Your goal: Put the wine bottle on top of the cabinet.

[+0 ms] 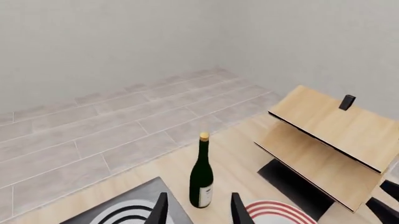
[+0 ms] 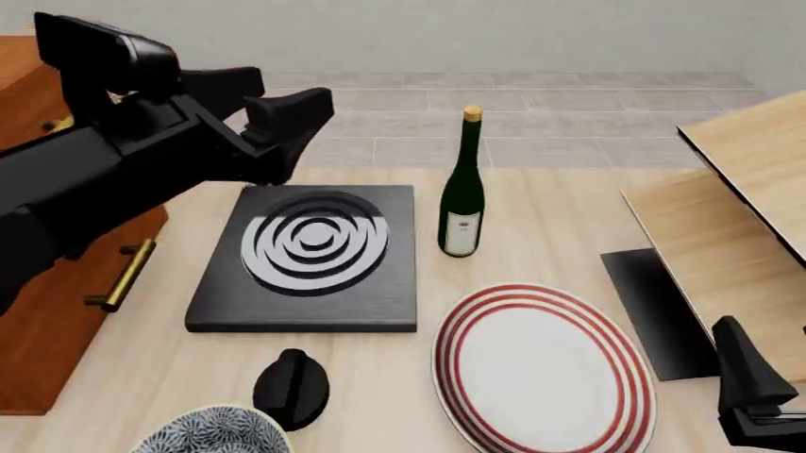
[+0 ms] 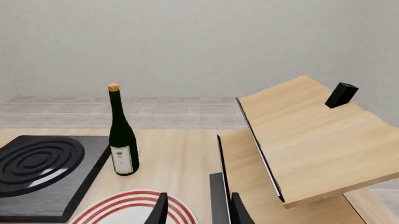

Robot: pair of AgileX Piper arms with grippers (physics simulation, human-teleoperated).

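Your wine bottle (image 2: 462, 193) is dark green glass with a gold-tan cap and a white label low on the body. The cabinet (image 2: 51, 283) is reddish-brown wood with brass handles. You also have a black hob slab (image 2: 309, 260) with grey-white concentric rings, a white plate (image 2: 545, 370) banded in red, pale light-wood boards (image 2: 743, 217), and a blue-and-white patterned bowl (image 2: 214, 431).

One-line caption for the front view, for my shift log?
Wine bottle stands upright between stove plate and tilted boards, left gripper raised nearby, cabinet at left.
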